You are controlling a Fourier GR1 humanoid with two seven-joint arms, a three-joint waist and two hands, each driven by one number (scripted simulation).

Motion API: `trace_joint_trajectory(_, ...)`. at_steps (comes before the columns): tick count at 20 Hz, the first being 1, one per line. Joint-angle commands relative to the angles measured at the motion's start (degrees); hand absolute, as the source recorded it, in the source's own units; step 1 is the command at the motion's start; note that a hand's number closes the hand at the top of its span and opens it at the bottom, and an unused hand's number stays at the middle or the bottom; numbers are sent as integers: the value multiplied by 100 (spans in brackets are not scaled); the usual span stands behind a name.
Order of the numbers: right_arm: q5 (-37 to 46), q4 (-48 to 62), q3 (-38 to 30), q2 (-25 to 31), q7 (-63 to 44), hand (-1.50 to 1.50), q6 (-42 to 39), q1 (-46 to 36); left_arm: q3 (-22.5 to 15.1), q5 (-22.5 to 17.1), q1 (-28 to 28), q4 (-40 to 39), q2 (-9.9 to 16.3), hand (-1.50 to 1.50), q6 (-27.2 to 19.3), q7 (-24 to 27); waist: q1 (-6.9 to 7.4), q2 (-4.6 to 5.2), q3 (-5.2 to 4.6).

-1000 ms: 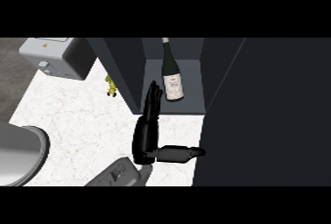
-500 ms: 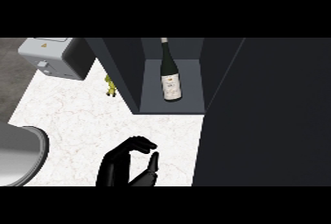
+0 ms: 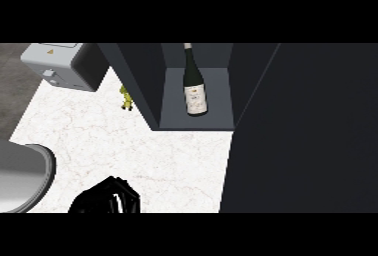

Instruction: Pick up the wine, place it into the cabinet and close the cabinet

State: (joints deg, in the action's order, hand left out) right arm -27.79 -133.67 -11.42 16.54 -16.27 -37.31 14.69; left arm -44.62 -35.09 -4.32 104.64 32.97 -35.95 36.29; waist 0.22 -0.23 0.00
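Withdrawn lower: black hand [image 3: 107, 197] (left, probably), finger state unclear; glass wine bottle [image 3: 194, 90] upright in cabinet [image 3: 193, 124].

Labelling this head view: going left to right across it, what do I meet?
Sink → toaster → hand → small yellow thing → wine bottle inside the cabinet → dark cabinet door.

Glossy dark glass wine bottle [image 3: 194, 90] – paper label, matt grey cabinet [image 3: 196, 122], marbled white counter [image 3: 140, 145]
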Motion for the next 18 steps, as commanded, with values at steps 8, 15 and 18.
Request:
trace_joint_trajectory(8, -323, -982, 1640, -70, -289, 150, -592, 923, 1593, -948, -829, 427, 1316, 150, 1239, 193, -15, -3, -6)
trace_joint_trajectory(15, 978, -1147, 3328, -542, -612, 150, -529, 274, 2054, -1187, -1279, 201, 1495, 150, 1704, 547, 12, -47, -18)
trace_joint_trajectory(18, 1179, -1235, 4050, -851, -836, 150, -330, 70, 2369, -1436, -1366, 200, 1775, 150, 2012, 463, -20, -72, -23)
